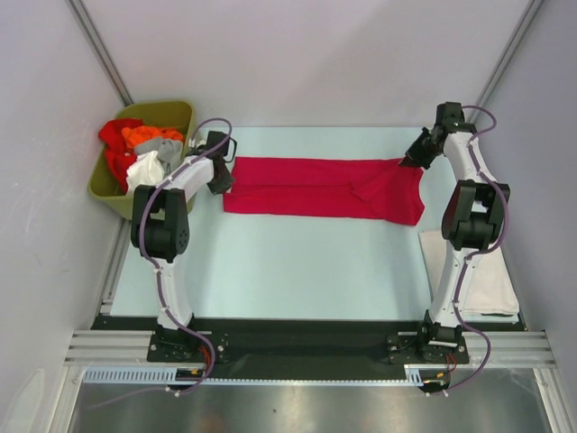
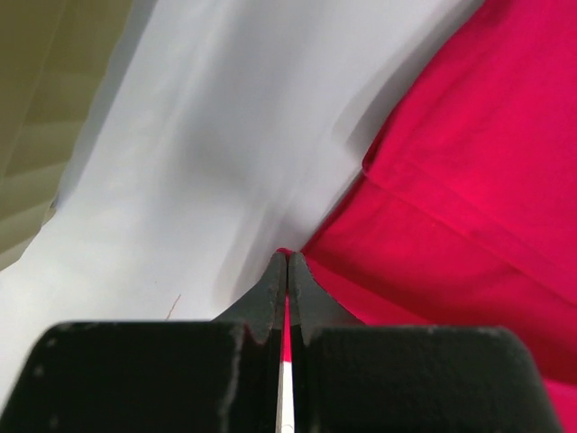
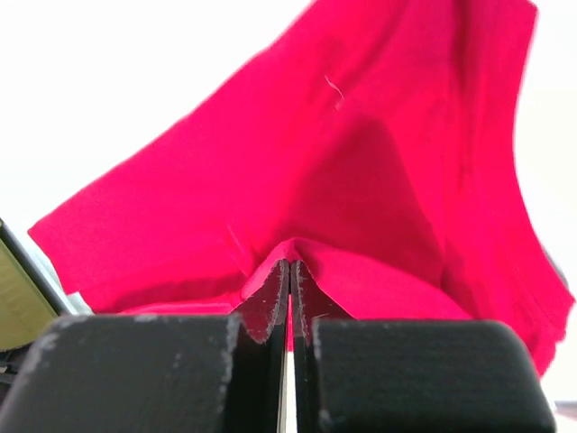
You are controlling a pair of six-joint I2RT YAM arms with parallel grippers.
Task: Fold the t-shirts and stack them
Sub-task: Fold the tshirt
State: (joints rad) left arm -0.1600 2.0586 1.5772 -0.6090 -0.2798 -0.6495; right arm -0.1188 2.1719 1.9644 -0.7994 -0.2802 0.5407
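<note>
I have the crimson t-shirt [image 1: 325,188] lying as a long folded strip on the table [image 1: 297,262] just beside the olive bin [image 1: 173,112]. Its long axis runs sideways away from the bin, with the slightly wider end and its diagonal flap farthest from it. The left gripper [image 1: 219,179] has its fingers pressed together, pinching the bin-side edge, and the right gripper [image 1: 412,161] pinches a raised fold at the far end. A heap of shirts [image 1: 140,149] in red, orange, grey and white sits in the bin, and a folded off-white t-shirt [image 1: 494,280] lies well apart from the bin, beyond the crimson one's wide end.
</note>
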